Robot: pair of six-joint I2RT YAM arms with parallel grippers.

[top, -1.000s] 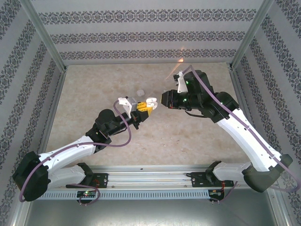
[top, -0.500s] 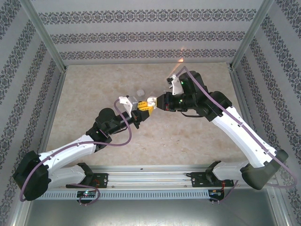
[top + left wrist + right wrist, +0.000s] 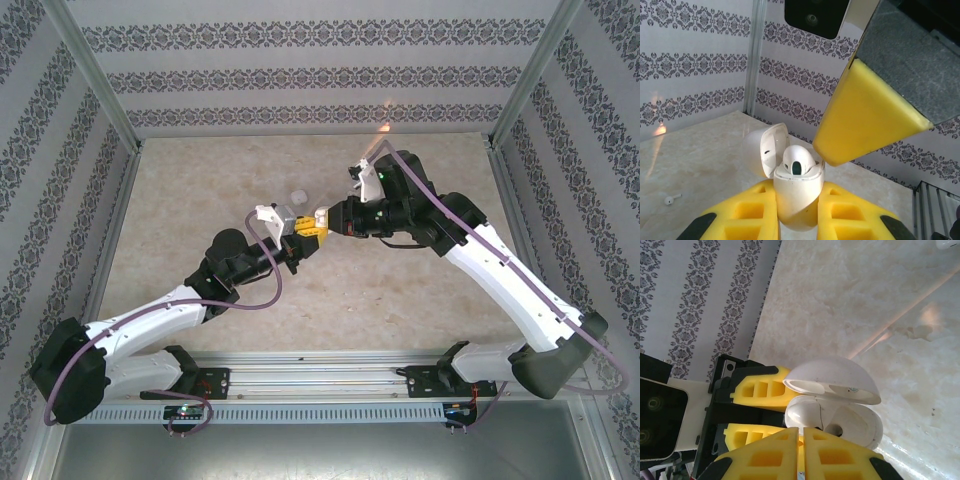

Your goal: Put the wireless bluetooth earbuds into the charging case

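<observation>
Earbud (image 3: 798, 162) half-hidden inside case (image 3: 796, 202)

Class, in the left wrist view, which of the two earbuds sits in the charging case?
The earbud poking from the open charging case between the left fingers; the other earbud lies loose on the table.

White earbud (image 3: 797, 162) protruding from open charging case (image 3: 796, 197).

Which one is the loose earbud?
In the left wrist view, find the open case held by the left gripper, then the marble table at lower left. The loose earbud lies there alone: tiny, stemmed, unlike the earbud seated in the case.
</observation>
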